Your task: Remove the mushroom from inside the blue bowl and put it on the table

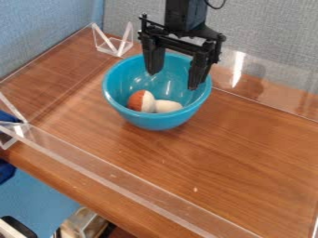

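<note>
I see my gripper [179,76] pointing straight down over the blue bowl [125,104], its two black fingers [152,58] spread wide with nothing between them; their tips reach just past the bowl's far rim. The mushroom [152,102] lies on its side on the bowl's bottom, orange-red cap toward the left, cream stem to the right. I cannot tell whether the fingers touch the bowl. The bowl sits on the brown wooden tabletop [236,149], which is edged by low clear acrylic walls [137,195].

black robot arm, black claw [177,68] with two long slim dark fingers [152,56], boxy black wrist above
</note>
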Robot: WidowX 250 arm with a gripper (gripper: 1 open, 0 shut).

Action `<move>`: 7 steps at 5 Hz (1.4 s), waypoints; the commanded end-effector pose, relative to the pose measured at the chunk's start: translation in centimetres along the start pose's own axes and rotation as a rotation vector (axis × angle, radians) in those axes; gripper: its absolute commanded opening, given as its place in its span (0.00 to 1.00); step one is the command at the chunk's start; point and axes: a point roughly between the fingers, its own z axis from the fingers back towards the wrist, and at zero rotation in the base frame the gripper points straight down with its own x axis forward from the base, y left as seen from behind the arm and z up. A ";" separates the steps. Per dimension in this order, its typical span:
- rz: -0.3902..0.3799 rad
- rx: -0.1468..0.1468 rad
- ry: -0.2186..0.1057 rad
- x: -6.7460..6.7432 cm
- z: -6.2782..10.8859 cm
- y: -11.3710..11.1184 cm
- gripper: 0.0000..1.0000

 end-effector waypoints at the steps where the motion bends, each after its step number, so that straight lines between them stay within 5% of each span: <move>1: -0.012 0.022 0.018 1.0 -0.8 1.3 1.00; 4: -0.042 0.076 0.077 3.2 -2.8 4.8 1.00; 7: -0.047 0.084 0.145 4.5 -5.4 6.1 1.00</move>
